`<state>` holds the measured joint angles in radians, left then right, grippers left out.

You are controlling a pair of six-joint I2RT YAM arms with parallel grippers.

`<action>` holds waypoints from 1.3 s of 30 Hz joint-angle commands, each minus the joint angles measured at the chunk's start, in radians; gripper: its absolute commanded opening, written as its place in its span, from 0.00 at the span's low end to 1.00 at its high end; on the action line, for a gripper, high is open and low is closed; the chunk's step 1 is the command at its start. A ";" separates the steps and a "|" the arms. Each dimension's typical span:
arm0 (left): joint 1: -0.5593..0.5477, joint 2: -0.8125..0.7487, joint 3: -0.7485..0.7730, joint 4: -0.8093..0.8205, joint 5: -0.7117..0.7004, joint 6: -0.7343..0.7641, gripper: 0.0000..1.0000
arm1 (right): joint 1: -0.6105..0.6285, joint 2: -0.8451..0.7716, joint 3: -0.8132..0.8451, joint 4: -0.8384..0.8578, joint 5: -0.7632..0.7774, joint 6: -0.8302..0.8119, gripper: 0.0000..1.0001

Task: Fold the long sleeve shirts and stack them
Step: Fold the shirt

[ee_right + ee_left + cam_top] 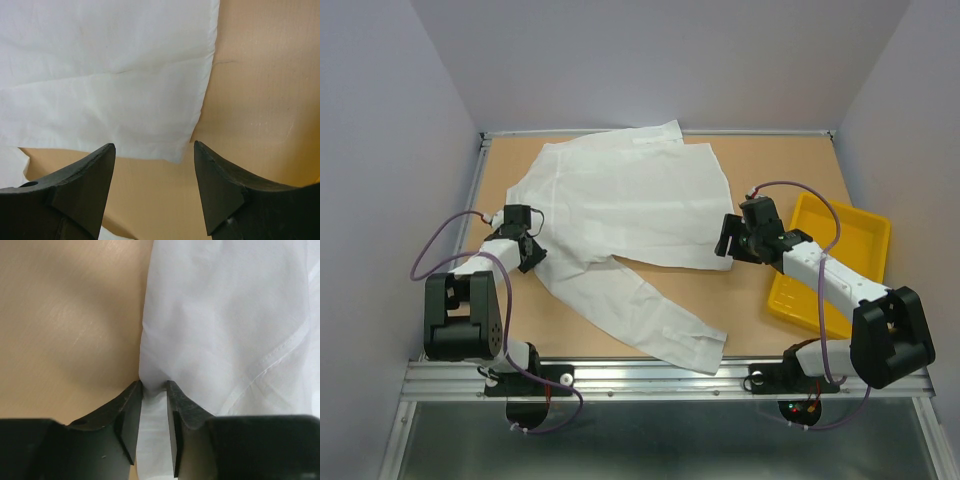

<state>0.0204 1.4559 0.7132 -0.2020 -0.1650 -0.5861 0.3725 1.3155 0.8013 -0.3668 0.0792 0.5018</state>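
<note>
My left hand [154, 387] is nearly shut, its two fingers pinched on a small fold of thin white fabric at the left edge of the shirt [630, 210], with cloth showing in the narrow gap between them. My right hand [153, 145] is spread wide and has hold of nothing. It sits at the shirt's right near corner, where the hem ends just between my fingertips, and I cannot tell whether they touch the cloth or the worktop [780, 180]. The shirt lies spread and wrinkled across the middle and far part of the worktop, its collar towards the left edge. One long sleeve [640, 310] runs diagonally to the near right and ends close to the near edge. The worktop is a light tan, wood-like board. To the right, well apart from the shirt and beside my right arm, lies a yellow tray [850, 245]. A metal rail [650, 375] runs along the near edge where my arms are bolted. Pale, plain walls [650, 60] close the space in on the left, far and right sides.
</note>
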 commanded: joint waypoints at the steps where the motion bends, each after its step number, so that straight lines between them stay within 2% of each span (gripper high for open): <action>1: -0.011 0.054 -0.035 -0.040 0.062 -0.023 0.26 | -0.001 0.004 -0.034 0.008 0.022 0.006 0.70; 5: -0.016 0.052 -0.026 -0.050 0.062 -0.017 0.10 | -0.001 0.019 -0.030 0.008 0.030 0.011 0.70; 6: -0.016 0.047 -0.021 -0.053 0.062 -0.017 0.09 | -0.001 0.022 -0.028 0.008 0.034 0.012 0.70; 7: -0.016 0.044 -0.021 -0.060 0.061 -0.014 0.03 | -0.003 0.024 -0.028 0.008 0.034 0.020 0.70; 10: -0.016 0.009 -0.015 -0.083 0.055 -0.011 0.00 | -0.001 0.033 -0.030 0.008 0.050 0.041 0.70; 20: -0.017 -0.161 0.022 -0.194 0.028 0.020 0.00 | -0.001 0.097 -0.037 0.011 0.036 0.069 0.70; 33: -0.016 -0.223 0.055 -0.258 0.030 0.057 0.00 | -0.001 0.160 -0.074 0.025 0.085 0.139 0.69; 39: -0.016 -0.244 0.081 -0.296 0.032 0.060 0.00 | -0.001 0.162 -0.076 0.046 0.114 0.181 0.64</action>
<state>0.0074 1.2541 0.7486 -0.4492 -0.1280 -0.5407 0.3725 1.4631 0.7525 -0.3485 0.1501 0.6449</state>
